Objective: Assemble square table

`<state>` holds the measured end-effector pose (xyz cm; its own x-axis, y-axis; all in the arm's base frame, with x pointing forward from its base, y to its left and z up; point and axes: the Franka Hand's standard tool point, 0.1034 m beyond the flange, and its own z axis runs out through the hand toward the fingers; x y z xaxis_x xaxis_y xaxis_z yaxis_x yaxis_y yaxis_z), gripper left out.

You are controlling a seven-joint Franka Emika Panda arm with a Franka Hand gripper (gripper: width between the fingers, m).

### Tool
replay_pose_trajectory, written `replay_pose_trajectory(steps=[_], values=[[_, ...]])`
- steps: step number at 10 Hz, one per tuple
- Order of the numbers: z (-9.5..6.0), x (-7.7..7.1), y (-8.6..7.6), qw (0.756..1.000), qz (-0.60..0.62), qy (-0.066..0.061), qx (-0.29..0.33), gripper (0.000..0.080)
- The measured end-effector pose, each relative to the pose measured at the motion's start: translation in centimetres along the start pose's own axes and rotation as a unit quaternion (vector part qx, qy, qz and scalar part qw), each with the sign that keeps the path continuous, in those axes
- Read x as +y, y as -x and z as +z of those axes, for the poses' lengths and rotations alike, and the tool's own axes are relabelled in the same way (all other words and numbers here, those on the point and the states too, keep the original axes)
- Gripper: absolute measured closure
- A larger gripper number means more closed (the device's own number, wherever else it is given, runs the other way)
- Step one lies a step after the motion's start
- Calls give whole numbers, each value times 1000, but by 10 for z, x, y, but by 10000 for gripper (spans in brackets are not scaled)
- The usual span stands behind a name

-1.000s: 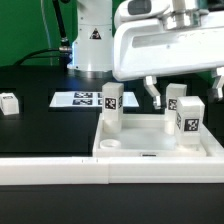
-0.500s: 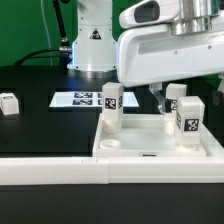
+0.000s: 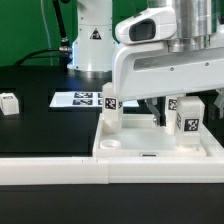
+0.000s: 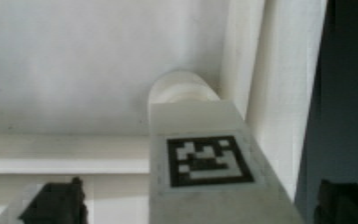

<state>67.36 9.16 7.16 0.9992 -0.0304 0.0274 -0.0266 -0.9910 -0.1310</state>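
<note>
The square table's white plastic tray-like top (image 3: 150, 141) lies on the black table (image 3: 40, 130), toward the exterior view's right. Above it the big white gripper (image 4: 197, 203) is open. We see its dark fingers (image 4: 51, 203) on each side of a white tagged block leg (image 4: 202, 140), not touching it. One small white leg (image 3: 10, 102) sits well apart.

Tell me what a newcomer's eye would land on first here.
The bulky white robot arm fills the exterior view's upper right, hanging low over the white square table top, where tagged legs stand upright. In the wrist view, the open jaws straddle one tagged leg. Another leg sits alone on the black surface at the exterior view's left.
</note>
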Motion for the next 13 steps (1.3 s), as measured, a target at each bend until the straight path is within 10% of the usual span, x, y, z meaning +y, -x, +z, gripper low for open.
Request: replay_pose_trajectory(steps=[4, 8, 12, 13], values=[[1, -1, 1, 988, 155, -2, -1, 515], [0, 1, -4, 950, 311, -11, 29, 515], [3, -6, 0, 804, 590, -62, 44, 515], [4, -7, 1, 736, 671, -84, 32, 515]])
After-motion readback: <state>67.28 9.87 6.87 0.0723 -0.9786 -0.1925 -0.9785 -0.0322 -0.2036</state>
